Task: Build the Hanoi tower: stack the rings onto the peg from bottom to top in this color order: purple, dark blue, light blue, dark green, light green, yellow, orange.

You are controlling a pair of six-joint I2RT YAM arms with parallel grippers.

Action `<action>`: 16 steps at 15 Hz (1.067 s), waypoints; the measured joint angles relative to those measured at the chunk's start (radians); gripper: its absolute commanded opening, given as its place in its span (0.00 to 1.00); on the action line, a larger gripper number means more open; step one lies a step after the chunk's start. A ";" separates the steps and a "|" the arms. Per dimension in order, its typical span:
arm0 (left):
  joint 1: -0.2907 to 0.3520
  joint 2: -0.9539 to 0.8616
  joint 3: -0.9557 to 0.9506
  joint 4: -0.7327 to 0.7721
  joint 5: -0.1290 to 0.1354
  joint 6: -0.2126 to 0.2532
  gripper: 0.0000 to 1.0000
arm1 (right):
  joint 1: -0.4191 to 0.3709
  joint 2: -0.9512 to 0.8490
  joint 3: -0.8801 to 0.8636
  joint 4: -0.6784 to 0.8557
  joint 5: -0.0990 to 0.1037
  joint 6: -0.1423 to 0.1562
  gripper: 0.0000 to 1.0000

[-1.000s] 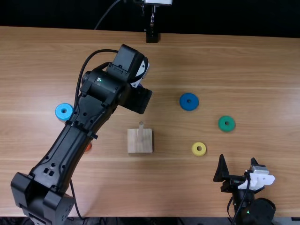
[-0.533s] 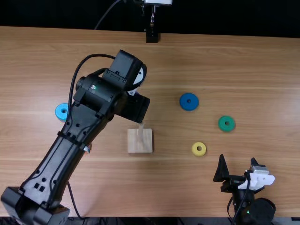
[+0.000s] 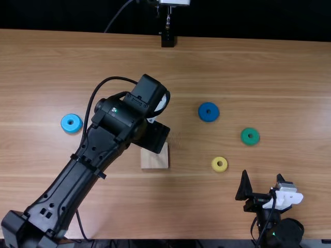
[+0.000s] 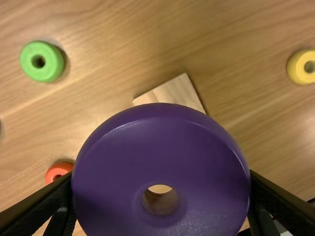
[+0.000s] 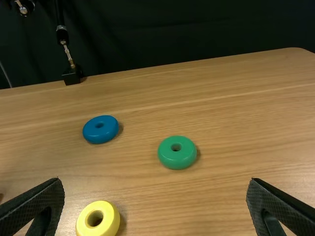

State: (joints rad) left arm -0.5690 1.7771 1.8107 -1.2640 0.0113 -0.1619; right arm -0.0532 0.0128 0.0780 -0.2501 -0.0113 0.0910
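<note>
A wide bare stretch of counter (image 3: 248,67) lies beyond the dark blue ring (image 3: 208,117) and dark green ring (image 3: 245,137). Another lane runs between the wooden base (image 3: 154,161) and the yellow ring (image 3: 219,169). The left arm (image 3: 98,142) overhangs the base, blocking it from above; the light blue ring (image 3: 71,128) stands beside that arm. Clearance underneath is hard to judge.

The purple ring (image 4: 162,147) is looking like smooth plastic to me, its rim giving off a soft sheen. The block (image 3: 154,161) is showing matt, bare wood grain; the table (image 3: 248,67) is wearing a smooth, faintly glossy wood finish. The dark blue ring (image 5: 92,132), dark green ring (image 5: 177,161) and yellow ring (image 5: 111,217) are looking like smooth plastic too. My right fingers (image 5: 280,199) are showing a rough, mesh-like texture. The curtain (image 5: 172,29) is looking like matt cloth, and a thin rod (image 5: 68,53) is gleaming like metal.
</note>
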 measured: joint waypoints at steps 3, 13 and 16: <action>-0.019 0.000 0.000 0.002 0.000 0.000 0.00 | 0.000 0.000 0.000 0.000 0.000 0.000 1.00; -0.073 0.000 0.000 0.033 0.000 -0.042 0.00 | 0.000 0.000 0.000 0.000 0.000 0.000 1.00; -0.072 0.000 0.000 0.034 0.000 -0.045 0.00 | 0.000 0.000 0.000 0.000 0.000 0.000 1.00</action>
State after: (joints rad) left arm -0.6415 1.7771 1.8107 -1.2304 0.0113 -0.2073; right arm -0.0536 0.0128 0.0780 -0.2504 -0.0113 0.0910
